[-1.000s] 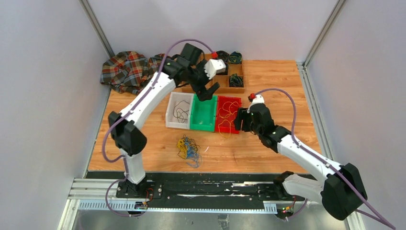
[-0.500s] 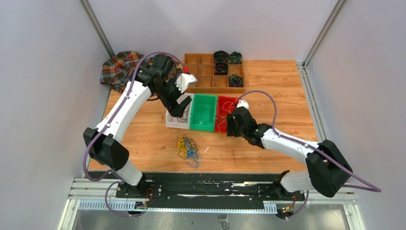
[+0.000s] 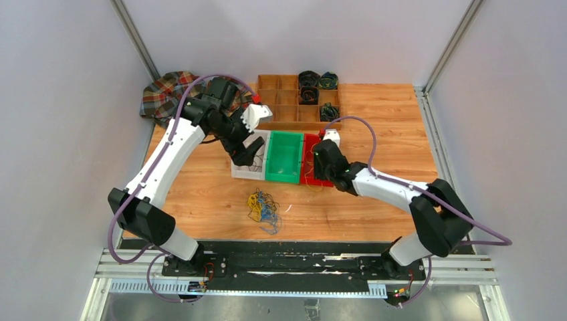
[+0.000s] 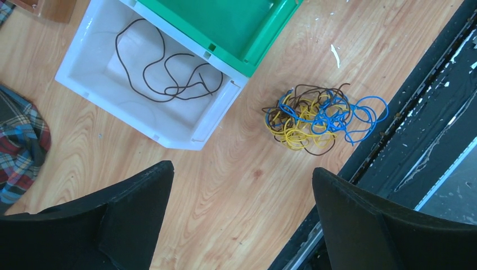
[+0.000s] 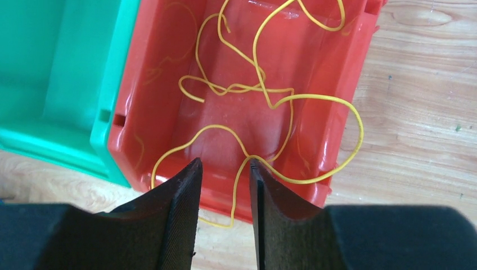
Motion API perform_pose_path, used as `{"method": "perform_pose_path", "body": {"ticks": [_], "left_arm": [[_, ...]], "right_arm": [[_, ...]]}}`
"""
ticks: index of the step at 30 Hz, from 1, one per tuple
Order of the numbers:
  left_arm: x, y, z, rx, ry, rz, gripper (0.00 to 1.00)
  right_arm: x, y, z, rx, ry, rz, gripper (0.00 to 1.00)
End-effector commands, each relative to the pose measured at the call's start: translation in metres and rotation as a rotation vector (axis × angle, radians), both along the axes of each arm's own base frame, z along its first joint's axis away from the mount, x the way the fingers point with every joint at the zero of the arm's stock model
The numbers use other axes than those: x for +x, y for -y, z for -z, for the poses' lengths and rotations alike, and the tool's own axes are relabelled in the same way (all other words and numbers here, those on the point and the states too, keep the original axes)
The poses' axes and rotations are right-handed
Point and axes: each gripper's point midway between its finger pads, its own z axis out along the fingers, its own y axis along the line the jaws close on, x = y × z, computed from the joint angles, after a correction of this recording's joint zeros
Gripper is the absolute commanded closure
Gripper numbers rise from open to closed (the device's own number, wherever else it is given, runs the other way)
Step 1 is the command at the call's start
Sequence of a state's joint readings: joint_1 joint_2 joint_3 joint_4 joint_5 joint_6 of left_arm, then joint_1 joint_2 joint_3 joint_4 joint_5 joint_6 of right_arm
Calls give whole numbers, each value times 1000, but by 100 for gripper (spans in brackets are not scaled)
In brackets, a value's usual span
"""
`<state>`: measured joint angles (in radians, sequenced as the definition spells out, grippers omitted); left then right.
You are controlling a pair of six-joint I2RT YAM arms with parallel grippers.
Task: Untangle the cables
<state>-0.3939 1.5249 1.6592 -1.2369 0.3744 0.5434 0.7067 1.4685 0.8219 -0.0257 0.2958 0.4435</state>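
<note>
Masking red bin [image 5: 337,67] rim — right gripper [image 5: 224,167], ajar

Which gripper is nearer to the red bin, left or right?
Right. The right gripper hangs over the near rim of the red bin; the left gripper is above the white bin, with the green bin between.
</note>
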Motion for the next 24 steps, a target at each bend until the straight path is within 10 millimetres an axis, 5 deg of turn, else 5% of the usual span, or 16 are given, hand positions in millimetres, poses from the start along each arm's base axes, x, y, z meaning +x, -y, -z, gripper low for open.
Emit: {"method": "perform_pose_path", "body": {"ticks": [1, 11, 16, 18, 24], "left_arm": [[2, -3, -16, -22, 37, -4, 2], [1, -8, -33, -53, 86, -4, 2], [4, -11, -40, -69, 102, -13, 2], [3, -12, -41, -75, 106, -12, 2], [4, -13, -38, -71, 104, 7, 2]], "right_arm": [[12, -1, 3, -63, 3, 26, 66], [62, -19, -29, -156, 102, -15, 95], [83, -14, -18, -198, 73, -15, 99], [82, -14, -19, -209, 61, -36, 97], [56, -16, -48, -181, 82, -49, 61]]}}
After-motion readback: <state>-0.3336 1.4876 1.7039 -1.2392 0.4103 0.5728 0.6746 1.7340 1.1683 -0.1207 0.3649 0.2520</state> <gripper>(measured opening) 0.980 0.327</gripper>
